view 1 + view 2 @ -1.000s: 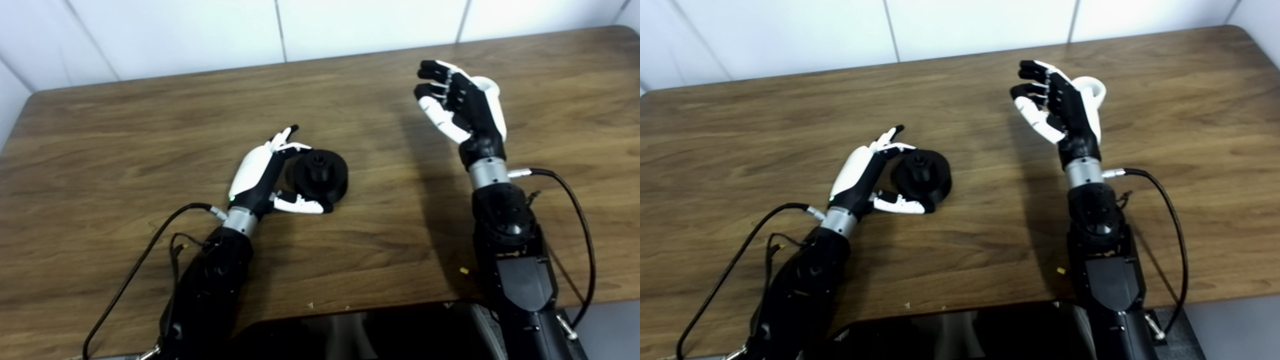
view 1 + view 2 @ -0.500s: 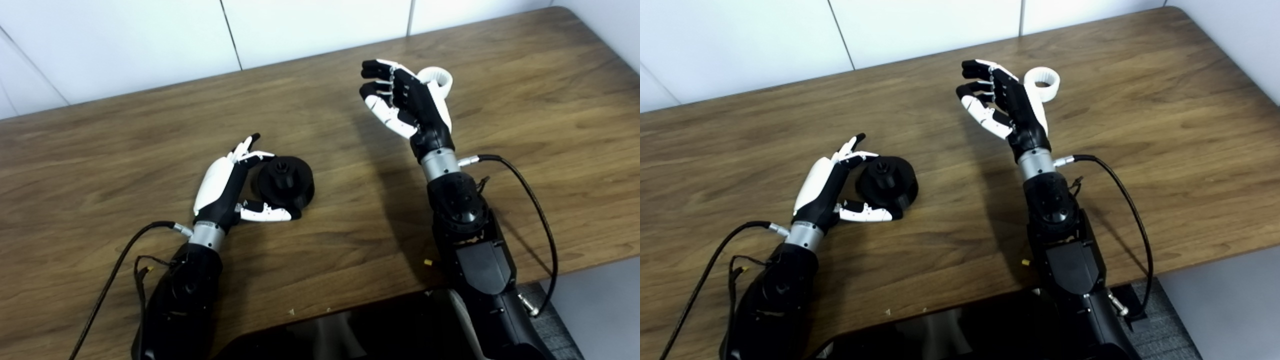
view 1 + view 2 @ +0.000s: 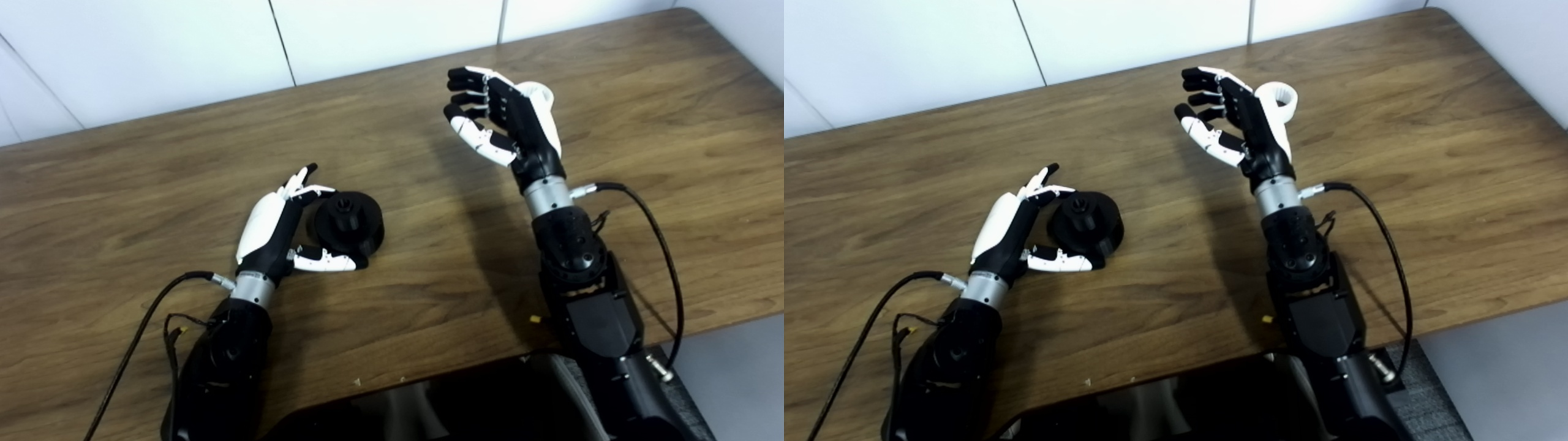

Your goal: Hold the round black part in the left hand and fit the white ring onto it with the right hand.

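Left hand (image 3: 272, 226), fingers spread, holds round black part (image 3: 349, 222) on wood counter (image 3: 153, 177); right hand (image 3: 1240, 125) hovers, fingers curled, just beside white ring (image 3: 1281, 98).

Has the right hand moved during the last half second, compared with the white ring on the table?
Yes. The right hand has shifted slightly toward the white ring, now covering more of it. The ring itself has stayed on the table.
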